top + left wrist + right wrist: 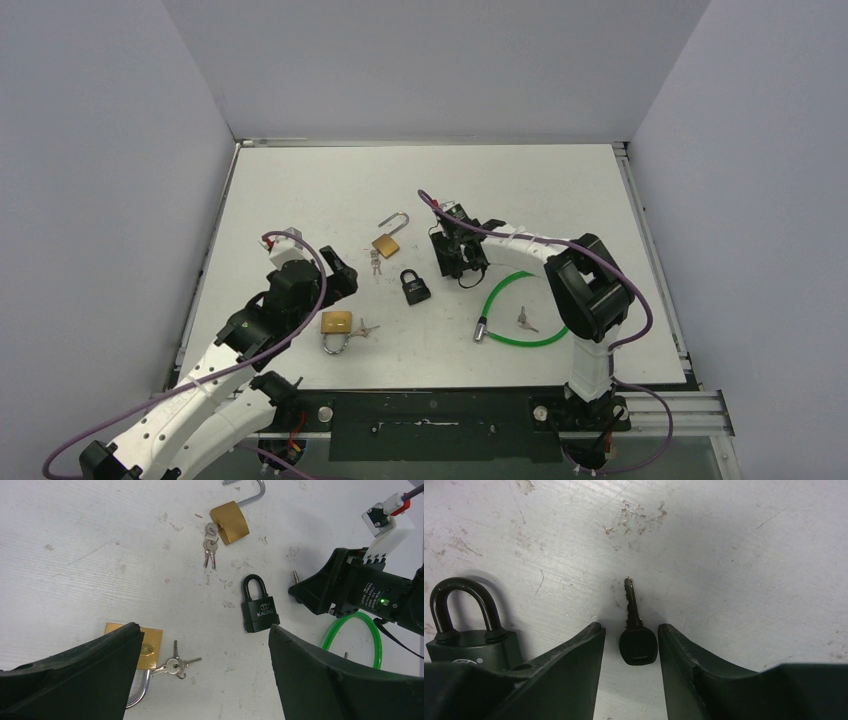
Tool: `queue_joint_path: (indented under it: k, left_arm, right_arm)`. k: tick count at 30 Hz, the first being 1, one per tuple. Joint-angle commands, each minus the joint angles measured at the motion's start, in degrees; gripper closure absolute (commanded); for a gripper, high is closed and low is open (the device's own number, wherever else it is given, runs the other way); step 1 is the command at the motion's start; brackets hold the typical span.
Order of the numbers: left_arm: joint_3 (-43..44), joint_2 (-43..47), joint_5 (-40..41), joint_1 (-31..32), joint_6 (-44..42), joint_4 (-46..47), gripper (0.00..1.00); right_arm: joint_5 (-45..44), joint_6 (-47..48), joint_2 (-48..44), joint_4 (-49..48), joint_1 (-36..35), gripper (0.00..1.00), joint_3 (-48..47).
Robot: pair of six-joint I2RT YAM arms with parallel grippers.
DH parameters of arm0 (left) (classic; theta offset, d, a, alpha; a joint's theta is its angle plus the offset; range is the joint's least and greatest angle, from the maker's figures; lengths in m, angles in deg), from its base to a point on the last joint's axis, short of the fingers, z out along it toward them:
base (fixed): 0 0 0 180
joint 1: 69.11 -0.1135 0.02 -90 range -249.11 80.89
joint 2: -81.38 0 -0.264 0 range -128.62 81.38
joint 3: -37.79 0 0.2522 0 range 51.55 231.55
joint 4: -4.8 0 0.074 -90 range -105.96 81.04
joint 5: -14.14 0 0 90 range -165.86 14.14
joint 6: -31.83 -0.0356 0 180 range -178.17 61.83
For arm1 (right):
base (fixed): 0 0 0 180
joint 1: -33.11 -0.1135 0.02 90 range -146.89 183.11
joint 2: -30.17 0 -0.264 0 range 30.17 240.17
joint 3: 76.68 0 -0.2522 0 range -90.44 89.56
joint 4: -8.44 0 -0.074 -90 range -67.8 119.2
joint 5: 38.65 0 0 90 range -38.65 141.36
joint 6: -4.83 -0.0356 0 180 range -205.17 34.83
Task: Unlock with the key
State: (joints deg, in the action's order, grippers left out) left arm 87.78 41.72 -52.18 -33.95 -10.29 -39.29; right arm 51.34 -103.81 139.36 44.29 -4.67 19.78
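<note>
Top view: right gripper sits just right of the black padlock; left gripper hangs near a brass padlock. Left wrist: its jaws spread wide. Right wrist: jaws apart, flanking the key lying flat on the table, not touching it

A scuffed white table is strewn with a black padlock, an open brass padlock, a second brass padlock, keys and a green cable lock.

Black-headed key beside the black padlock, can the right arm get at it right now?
Probably yes: the black-headed key lies flat and uncovered on the table, already inside the open right end effector, with the black padlock off to one side.
</note>
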Motion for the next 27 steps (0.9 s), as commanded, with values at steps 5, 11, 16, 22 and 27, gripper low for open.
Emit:
queue_joint_path:
  k: [5,11,16,22,27]
  left_arm:
    - [-1.1,-0.6,-2.9,-0.3,1.7,4.9,0.06]
    - [-1.8,-2.1,-4.3,-0.3,2.8,6.1,0.06]
    - [-2.1,-2.4,-5.1,-0.3,3.1,6.9,0.06]
    - [-2.6,-2.3,-5.7,-0.3,3.4,7.4,0.06]
    - [-3.1,-2.2,-5.7,-0.3,3.5,7.6,0.06]
  right_arm:
    - [1.1,1.7,-0.1,7.8,-0.4,0.58,-1.2]
    - [-3.0,1.7,0.8,9.7,-2.1,0.55,-2.2]
    - [-2.6,1.2,1.5,7.3,-1.5,0.63,-1.5]
    - [-2.9,-0.6,2.3,5.2,0.1,0.53,-1.4]
    - [-2.7,-2.5,3.0,4.6,-0.2,0.48,-1.4]
